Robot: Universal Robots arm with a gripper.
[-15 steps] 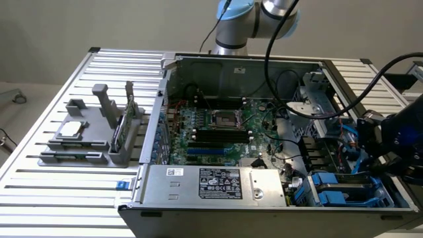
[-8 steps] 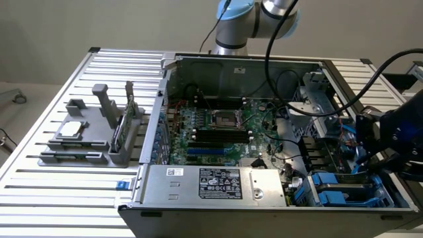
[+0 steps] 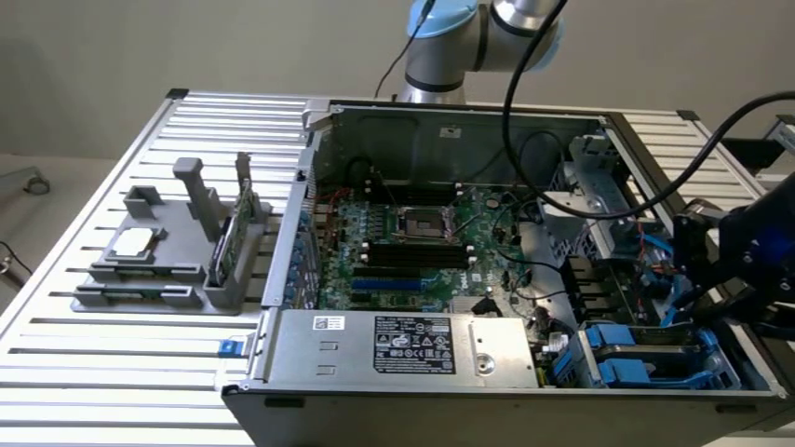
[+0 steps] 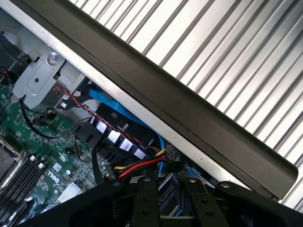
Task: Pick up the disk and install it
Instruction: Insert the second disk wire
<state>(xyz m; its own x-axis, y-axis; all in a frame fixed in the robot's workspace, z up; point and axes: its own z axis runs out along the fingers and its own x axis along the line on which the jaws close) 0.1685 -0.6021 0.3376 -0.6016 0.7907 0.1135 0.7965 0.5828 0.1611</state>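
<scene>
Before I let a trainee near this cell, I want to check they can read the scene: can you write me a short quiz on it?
1. True or false: the computer case lies open, with its motherboard showing.
2. In the exterior view, the end effector hangs over the case's: A) left end, B) middle, C) right end, by the blue drive carriers.
3. Fill in: the green card stands upright in the grey ____ outside the case.
Key: 1 true; 2 C; 3 fixture.
</scene>
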